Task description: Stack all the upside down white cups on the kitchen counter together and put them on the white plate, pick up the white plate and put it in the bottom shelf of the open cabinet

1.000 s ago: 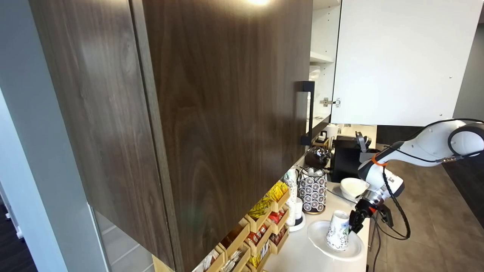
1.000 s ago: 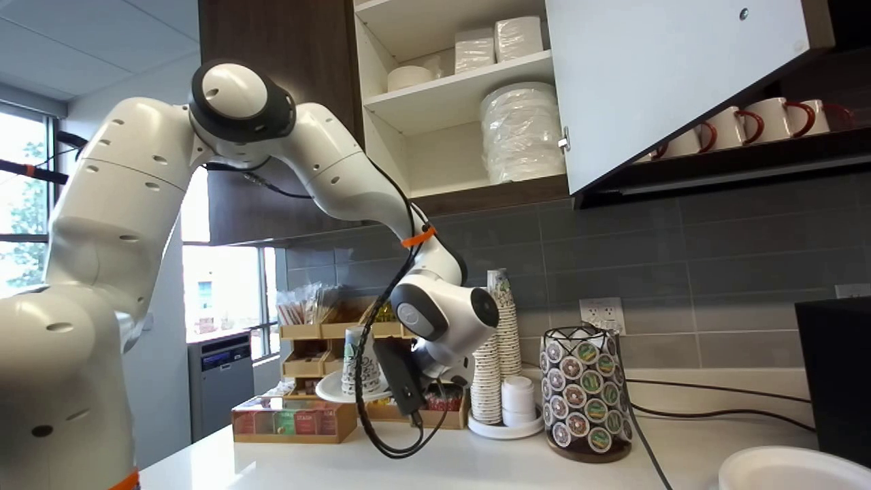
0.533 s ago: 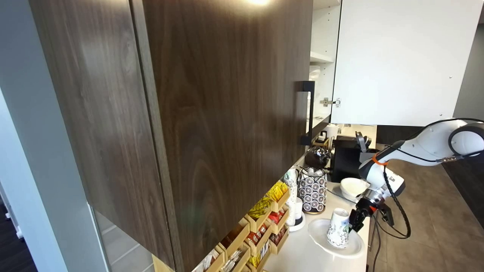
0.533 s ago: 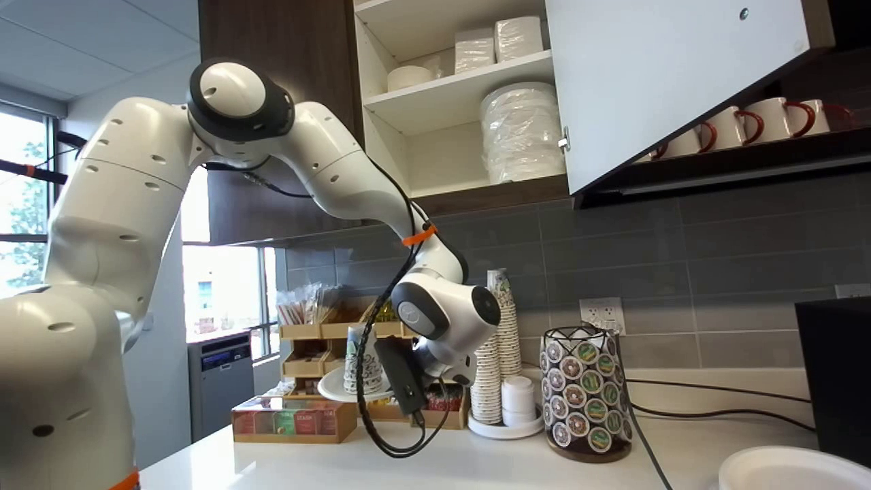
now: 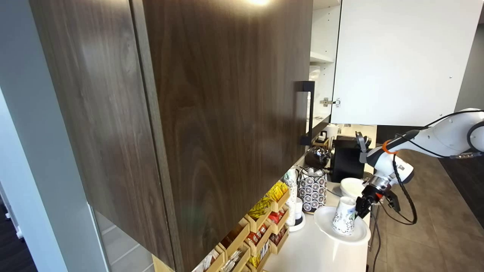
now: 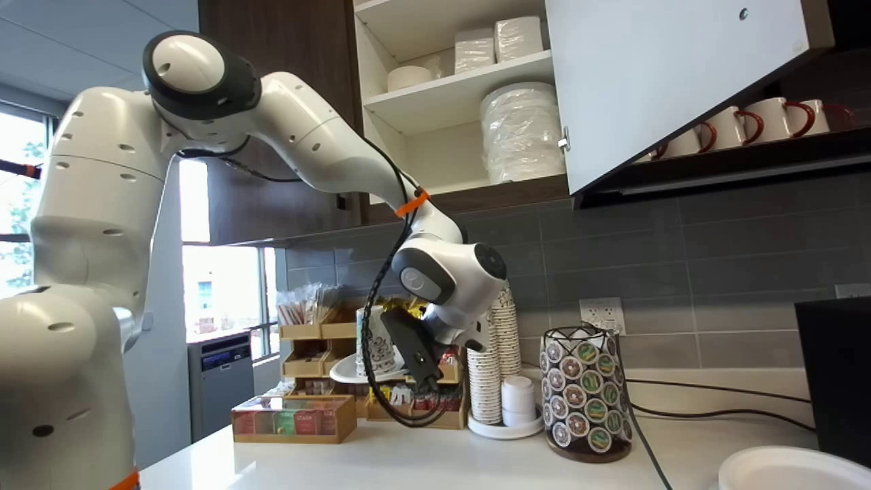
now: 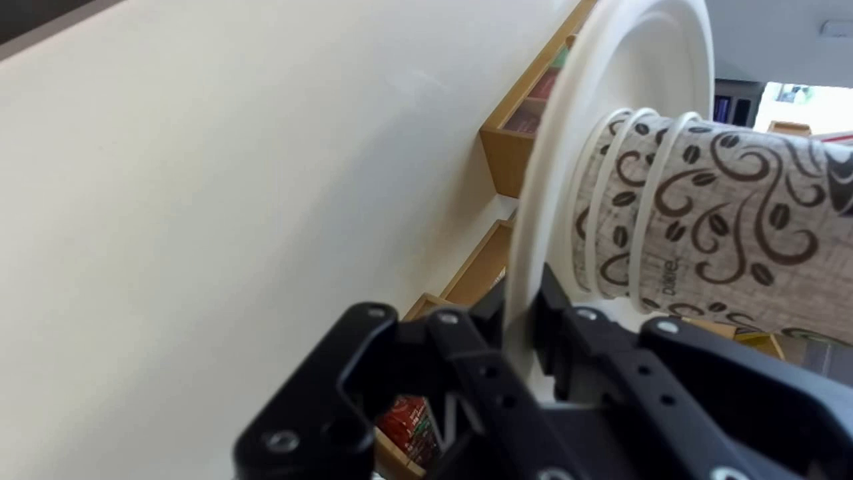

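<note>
In the wrist view, "Dixie" was printed in dark letters on the outermost cup, close to its rim, the word running along that rim. In an exterior view, "STASH" could be made out in pale capitals on a red packet inside the box. The pods in that view bore round, coloured labels, their print too small to read. Pale lettering on a red wrapper in the wrist view was too blurred to read, and the round emblem on the arm was unclear.
</note>
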Tool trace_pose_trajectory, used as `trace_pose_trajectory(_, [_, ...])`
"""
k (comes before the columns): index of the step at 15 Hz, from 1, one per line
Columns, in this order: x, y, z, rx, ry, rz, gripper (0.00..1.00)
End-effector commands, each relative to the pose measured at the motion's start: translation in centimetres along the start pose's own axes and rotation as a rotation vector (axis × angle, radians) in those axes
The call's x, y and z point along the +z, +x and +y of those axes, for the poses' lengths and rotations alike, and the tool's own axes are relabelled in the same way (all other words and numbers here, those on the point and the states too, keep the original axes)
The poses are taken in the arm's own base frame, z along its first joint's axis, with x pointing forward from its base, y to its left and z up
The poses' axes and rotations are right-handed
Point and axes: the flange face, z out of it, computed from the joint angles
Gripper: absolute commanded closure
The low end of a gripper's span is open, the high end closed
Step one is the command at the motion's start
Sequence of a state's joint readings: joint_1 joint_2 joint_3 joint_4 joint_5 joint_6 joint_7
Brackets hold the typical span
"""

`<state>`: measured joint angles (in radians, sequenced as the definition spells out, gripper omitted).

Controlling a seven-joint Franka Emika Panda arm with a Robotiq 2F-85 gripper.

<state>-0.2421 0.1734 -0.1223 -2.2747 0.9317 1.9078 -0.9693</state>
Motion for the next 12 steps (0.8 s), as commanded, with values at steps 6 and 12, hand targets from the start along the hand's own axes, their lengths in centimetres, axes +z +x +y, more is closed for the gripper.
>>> trace_pose_trajectory(6, [-5.7, -1.6, -6.2, 0.039, 0.020, -0.038, 0.92])
trace_pose_trajectory(12, [-7.4, -1.7, -8.8, 0.056, 0.054, -0.056, 0.93])
